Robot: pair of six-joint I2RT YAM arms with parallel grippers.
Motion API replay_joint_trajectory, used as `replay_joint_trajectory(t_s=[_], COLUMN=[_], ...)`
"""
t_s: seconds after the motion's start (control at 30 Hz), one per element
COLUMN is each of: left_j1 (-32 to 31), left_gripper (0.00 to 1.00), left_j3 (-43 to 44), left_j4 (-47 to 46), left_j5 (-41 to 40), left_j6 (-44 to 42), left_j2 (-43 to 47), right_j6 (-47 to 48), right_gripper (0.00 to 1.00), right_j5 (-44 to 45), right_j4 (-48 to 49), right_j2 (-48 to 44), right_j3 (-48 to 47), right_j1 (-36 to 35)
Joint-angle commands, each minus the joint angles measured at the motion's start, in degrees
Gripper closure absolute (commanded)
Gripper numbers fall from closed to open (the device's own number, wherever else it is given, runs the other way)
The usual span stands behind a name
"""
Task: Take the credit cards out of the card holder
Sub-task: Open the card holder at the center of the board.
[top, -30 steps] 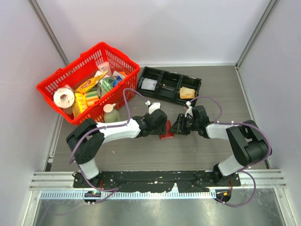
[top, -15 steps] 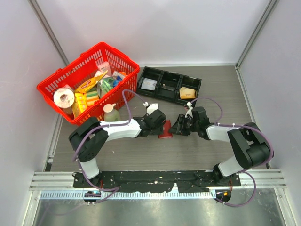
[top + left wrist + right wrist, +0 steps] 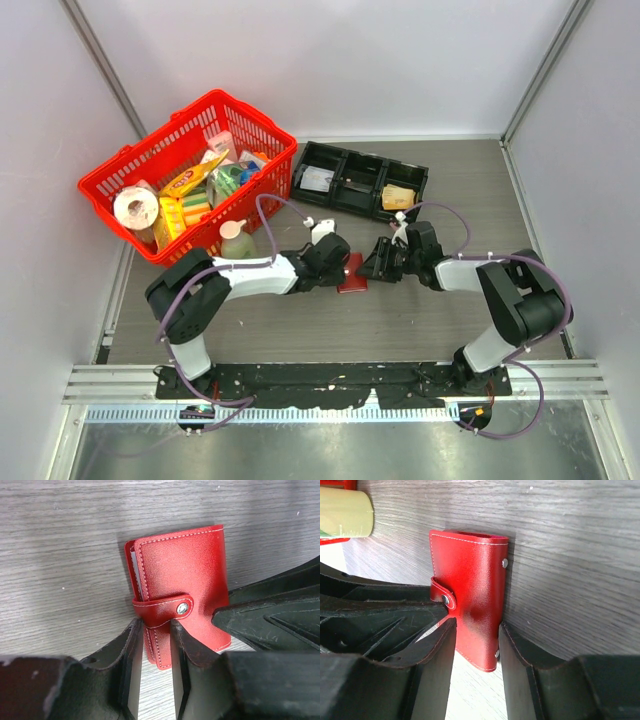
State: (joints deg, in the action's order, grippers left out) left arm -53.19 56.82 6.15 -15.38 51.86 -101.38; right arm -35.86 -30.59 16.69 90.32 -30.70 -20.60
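"Where's the card holder (image 3: 352,280)?"

"Mid-table (image 3: 400,320), closed, snap tab (image 3: 165,609) fastened; black tray (image 3: 365,158) at its twelve o'clock; red basket (image 3: 150,137) at ten."

"The left gripper (image 3: 155,640)?"

"In from nine o'clock; its fingers (image 3: 131,650) sit part open around the holder's edge just under the tab."

"And the right gripper (image 3: 477,640)?"

"In from three o'clock; closing across the holder's width."

"Credit cards?"

"A pale grey sliver (image 3: 133,560) shows at the holder's open side; card or sleeve, I can't tell."
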Motion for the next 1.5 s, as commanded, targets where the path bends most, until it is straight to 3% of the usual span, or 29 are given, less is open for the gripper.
replay_joint_trajectory(t_s=[0.0, 0.17, 0.33, 0.37, 0.53, 0.67, 0.93, 1.47], left_j1=[0.45, 0.45, 0.54, 0.46, -0.33, -2.35, -4.47, -5.17], left_gripper=[0.74, 0.75, 0.75, 0.73, 0.55, 0.49, 0.55, 0.6], left_j3=[-2.15, -2.94, -3.82, -3.82, -1.63, 2.5, 10.94, 16.13], left_j4=[-0.17, -0.44, -0.44, -0.35, 4.64, 10.18, 15.99, 15.55], left_j5=[1.31, 1.31, 1.49, 1.4, -0.7, -5.27, -8.18, -8.0], left_j6=[-0.62, -0.53, -0.53, -0.61, -1.93, -3.25, -7.47, -9.23], left_j2=[-1.98, -1.89, -1.01, -0.66, 1.45, 2.94, 0.49, -8.3], right_j6=[1.93, 2.11, 2.28, 2.37, 2.2, 2.37, 1.93, 0.26], right_gripper=[0.55, 0.65, 0.97, 0.99, 0.99, 0.99, 0.99, 0.99], right_j5=[3.43, 2.55, 1.94, 2.11, 5.18, 10.72, 15.03, 14.77], right_j4=[-2.62, -1.92, -2.27, -2.62, -5.08, -8.16, -10.18, -7.11], right_j2=[4.15, 4.77, 3.29, 3.02, -0.93, -4.71, -7.44, -5.77], right_j3=[0.38, 0.99, 1.52, 1.61, 1.96, 1.96, 1.96, 3.28], right_j1=[-0.23, -0.23, -0.4, -0.49, -2.07, -3.92, -6.12, -7.79])
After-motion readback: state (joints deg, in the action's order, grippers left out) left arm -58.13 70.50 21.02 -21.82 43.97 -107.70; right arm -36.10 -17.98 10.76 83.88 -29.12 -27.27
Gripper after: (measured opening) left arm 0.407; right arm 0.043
